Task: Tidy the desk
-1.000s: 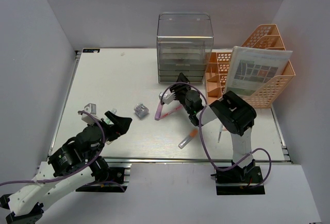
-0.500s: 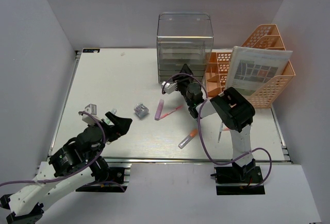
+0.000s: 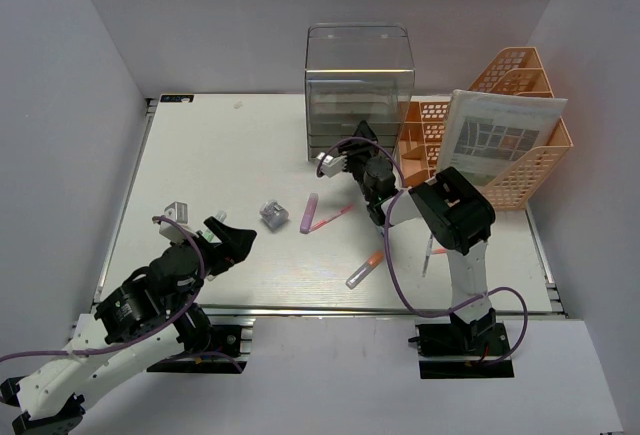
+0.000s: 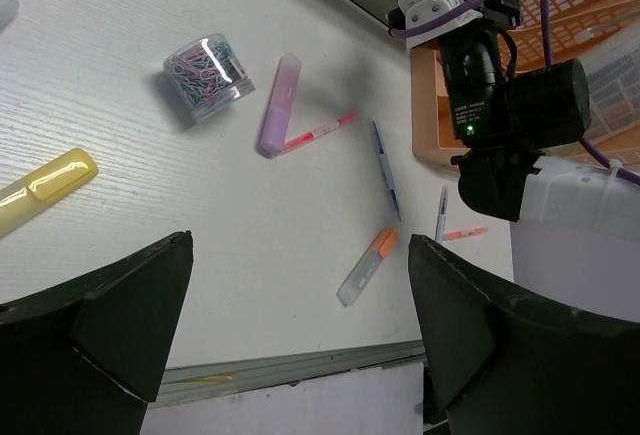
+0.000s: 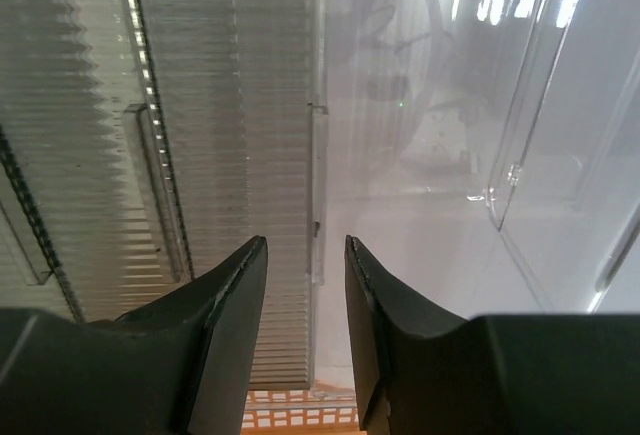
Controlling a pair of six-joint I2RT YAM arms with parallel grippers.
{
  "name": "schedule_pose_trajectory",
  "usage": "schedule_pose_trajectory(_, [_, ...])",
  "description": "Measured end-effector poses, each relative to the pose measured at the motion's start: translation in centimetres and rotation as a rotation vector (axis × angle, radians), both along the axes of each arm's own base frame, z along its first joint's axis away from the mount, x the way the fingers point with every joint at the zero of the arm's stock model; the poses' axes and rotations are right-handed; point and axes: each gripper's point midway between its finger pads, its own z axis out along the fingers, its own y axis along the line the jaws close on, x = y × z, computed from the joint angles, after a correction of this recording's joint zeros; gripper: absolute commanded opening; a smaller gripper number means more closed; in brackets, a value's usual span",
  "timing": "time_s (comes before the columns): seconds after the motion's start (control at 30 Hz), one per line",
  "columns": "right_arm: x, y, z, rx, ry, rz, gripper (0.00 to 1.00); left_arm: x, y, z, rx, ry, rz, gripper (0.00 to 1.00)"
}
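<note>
Your table (image 3: 200, 145) fills the middle of the top view, white and flat, with the metal rail along its near edge by the arm bases. On it, towards the centre, sits a small clear tub of paperclips (image 3: 273, 214). Just to its right lies a purple highlighter (image 3: 309, 212), and a red pen (image 3: 334, 217) meets the highlighter's near end at an angle. Nearer the rail you have an orange-capped marker (image 3: 364, 269) lying on its own, with a blue pen (image 4: 385, 168) between it and the red pen. A yellow highlighter (image 4: 40, 187) shows at the left edge of the left wrist view.

At the back stands the clear drawer box (image 3: 358, 85). To its right stands the orange mesh rack (image 3: 520, 170), with a printed sheet (image 3: 495, 143) propped in it.

Your right gripper (image 3: 352, 147) is right up at the drawer box front. The left half of its wrist view is filled with ribbed drawer faces, its jaws are parted a modest way, and there is nothing between them. I cannot tell whether it touches the box.

Your left gripper (image 3: 228, 234) hangs over the near left of the table, spread wide and carrying nothing.
</note>
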Motion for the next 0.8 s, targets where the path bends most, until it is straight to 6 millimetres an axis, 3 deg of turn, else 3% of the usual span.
schedule_pose_trajectory(0.27, [0.6,0.2,-0.5,0.002,0.001,-0.002,0.38,0.0,0.0,0.0,0.000,0.000,0.000,0.98])
schedule_pose_trajectory(0.57, [1.1,0.3,0.3,0.022,-0.028,0.003,0.04,0.0,0.0,0.0,-0.001,0.001,0.000,0.98])
schedule_pose_trajectory(0.8, [0.3,0.3,0.4,0.023,-0.022,0.032,0.00,0.0,-0.2,-0.1,-0.010,0.004,-0.005,0.98])
